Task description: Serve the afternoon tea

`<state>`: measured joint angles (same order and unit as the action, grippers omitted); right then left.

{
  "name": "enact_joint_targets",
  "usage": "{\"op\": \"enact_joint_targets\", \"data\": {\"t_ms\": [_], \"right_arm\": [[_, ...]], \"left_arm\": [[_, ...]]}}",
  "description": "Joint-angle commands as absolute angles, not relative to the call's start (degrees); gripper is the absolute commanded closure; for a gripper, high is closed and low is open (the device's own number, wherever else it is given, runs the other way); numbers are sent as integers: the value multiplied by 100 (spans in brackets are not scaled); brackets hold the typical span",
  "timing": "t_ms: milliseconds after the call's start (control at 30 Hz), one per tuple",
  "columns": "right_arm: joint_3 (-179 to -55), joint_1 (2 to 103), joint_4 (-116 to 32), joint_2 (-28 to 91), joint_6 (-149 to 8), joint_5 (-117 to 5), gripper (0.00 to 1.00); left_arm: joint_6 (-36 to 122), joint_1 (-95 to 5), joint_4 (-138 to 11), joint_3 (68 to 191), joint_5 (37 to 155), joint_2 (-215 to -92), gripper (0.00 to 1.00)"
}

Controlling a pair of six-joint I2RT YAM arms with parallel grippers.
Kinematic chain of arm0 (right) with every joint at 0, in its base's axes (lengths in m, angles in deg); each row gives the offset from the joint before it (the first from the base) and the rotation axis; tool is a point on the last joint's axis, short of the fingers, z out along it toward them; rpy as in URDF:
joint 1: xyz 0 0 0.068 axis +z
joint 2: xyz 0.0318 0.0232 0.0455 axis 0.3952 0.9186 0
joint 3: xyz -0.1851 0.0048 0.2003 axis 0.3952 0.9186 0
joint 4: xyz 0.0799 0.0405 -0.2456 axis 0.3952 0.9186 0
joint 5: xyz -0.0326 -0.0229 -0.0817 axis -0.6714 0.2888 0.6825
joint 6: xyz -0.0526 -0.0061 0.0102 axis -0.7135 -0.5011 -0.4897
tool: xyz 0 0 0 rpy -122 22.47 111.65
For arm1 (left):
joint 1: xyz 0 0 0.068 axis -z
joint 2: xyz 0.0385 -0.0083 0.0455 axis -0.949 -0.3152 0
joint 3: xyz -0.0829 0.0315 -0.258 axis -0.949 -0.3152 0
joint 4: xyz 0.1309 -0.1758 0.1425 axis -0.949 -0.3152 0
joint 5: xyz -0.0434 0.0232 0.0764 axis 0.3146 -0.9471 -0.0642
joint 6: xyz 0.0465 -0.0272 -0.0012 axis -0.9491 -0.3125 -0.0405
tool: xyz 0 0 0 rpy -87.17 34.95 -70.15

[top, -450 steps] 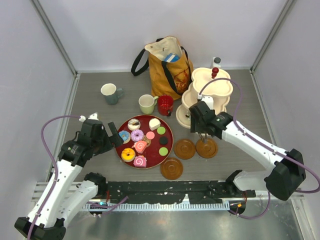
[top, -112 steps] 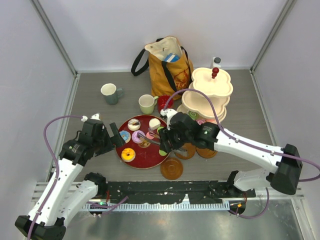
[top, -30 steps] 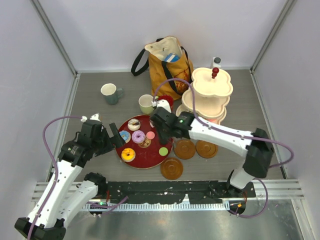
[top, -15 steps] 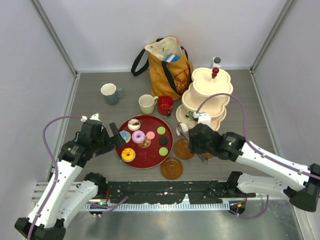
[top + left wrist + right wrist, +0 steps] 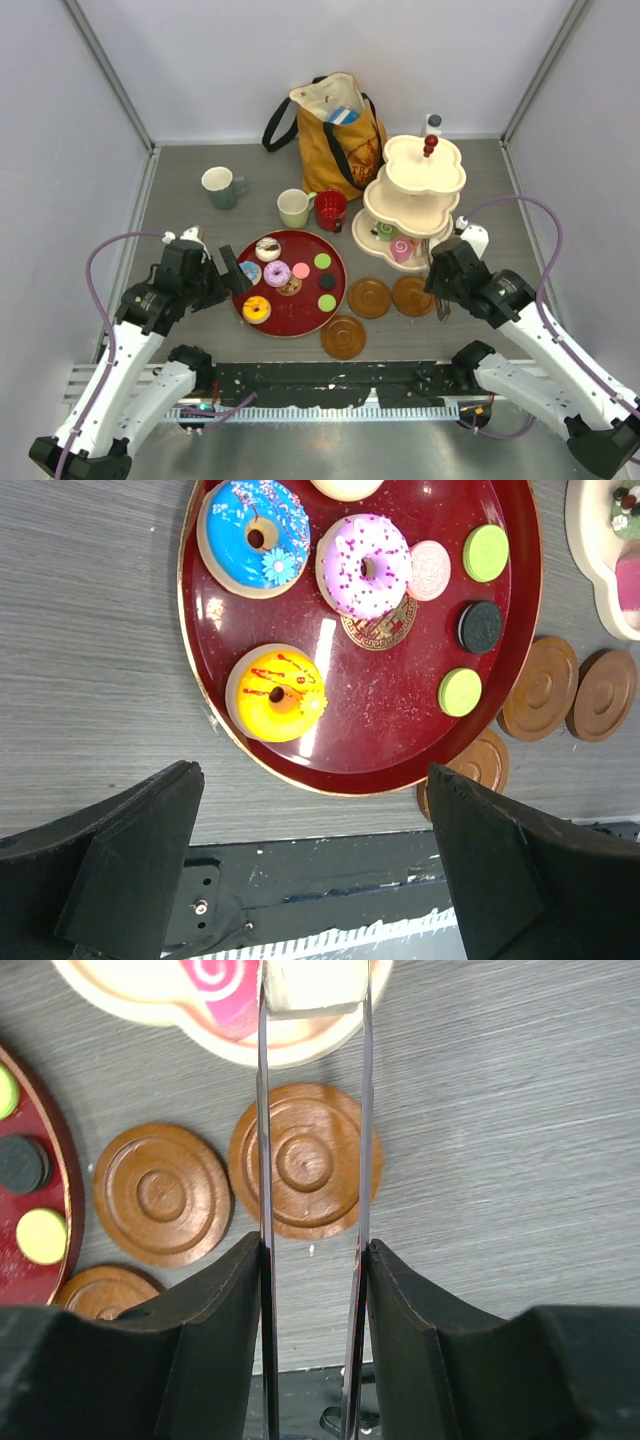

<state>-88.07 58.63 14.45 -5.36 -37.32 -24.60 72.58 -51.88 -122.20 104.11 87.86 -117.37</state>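
Left tool (image 5: 310,778): held spread wide over the near rim of the red tray (image 5: 380,705), nothing gripped.
Right tool (image 5: 313,978): pinched on a cream cake piece (image 5: 312,998), which is carried above the saucers (image 5: 303,1160). The tips are seen against the edge of the bottom tier of the stand (image 5: 445,170).
Just changed: a second ago that arm was stretched across the tray. Now it's been swung over to the stand side, and the cream piece is gone from the tray.
Meaning: probably a drop-off onto the bottom tier, beside the pink roll cake (image 5: 401,249) already parked there.
Still on tray: donuts (image 5: 277,692) and macarons (image 5: 459,692), so plenty is left to be moved.
In the way: the lower tier is overhung by the upper ones, so a side entry is likely needed.
Back row: three mugs (image 5: 294,208), none set on a saucer yet. The tote bag (image 5: 335,125) is parked just behind the red mug (image 5: 330,210).
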Motion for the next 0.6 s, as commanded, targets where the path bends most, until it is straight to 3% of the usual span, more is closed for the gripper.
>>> {"op": "enact_joint_targets", "data": {"t_ms": [0,200,400,567], "right_arm": [[-8801,5335,1303,-402,-3972,-2112,56],[-8835,4289,698,20,-4560,-2147,56],[-8932,2928,-549,539,-5325,-3078,56],[-9178,2565,-1218,1135,-5528,-3702,56]], "left_arm": [[7120,-5220,-12025,10412,8926,-11695,0],[7111,-5220,-12078,10430,8935,-11643,0],[7050,-5220,-12095,10465,8978,-11581,0],[7015,-5212,-12139,10518,8891,-11581,0]]}}
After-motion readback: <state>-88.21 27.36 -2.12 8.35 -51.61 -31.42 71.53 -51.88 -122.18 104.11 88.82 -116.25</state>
